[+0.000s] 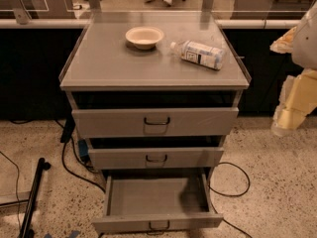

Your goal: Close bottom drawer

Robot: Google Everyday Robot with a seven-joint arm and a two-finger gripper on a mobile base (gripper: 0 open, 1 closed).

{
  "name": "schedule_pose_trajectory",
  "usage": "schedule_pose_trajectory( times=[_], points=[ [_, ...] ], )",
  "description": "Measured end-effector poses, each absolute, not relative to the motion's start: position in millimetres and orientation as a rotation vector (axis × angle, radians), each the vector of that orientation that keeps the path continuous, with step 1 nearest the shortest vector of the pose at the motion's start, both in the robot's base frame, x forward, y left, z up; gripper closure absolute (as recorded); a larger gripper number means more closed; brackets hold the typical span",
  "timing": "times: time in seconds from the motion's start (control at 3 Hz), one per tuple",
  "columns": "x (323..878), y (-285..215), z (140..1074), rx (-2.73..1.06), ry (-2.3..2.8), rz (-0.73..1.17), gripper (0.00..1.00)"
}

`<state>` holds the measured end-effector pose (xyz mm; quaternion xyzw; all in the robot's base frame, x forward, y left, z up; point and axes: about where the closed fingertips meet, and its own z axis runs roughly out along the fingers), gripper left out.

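Note:
The grey cabinet (153, 66) has three drawers. The bottom drawer (157, 196) is pulled far out toward me. It is a wide shallow grey tray, empty inside, and its short front panel carries a small dark wire handle (159, 226) near the lower frame edge. The middle drawer (156, 158) and the top drawer (155, 122) stand out only slightly. My gripper (289, 112), white and pale yellow, hangs at the right edge of the view. It is level with the top drawer, well to the right of the cabinet, touching nothing.
A cream bowl (144, 36) and a clear water bottle (198, 54) lying on its side rest on the cabinet top. Black cables (232, 185) loop on the speckled floor on both sides of the cabinet. A black stand leg (32, 197) lies at the lower left.

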<state>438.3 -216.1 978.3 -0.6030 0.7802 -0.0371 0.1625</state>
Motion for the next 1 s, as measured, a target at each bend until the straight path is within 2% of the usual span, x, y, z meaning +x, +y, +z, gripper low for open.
schedule_pose_trajectory(
  times=[0.33,1.0],
  points=[
    [438.3,-216.1,978.3,-1.72,2.226,-0.106,0.0],
    [427.2,-221.1,902.7,-1.662,2.179,-0.015,0.41]
  ],
)
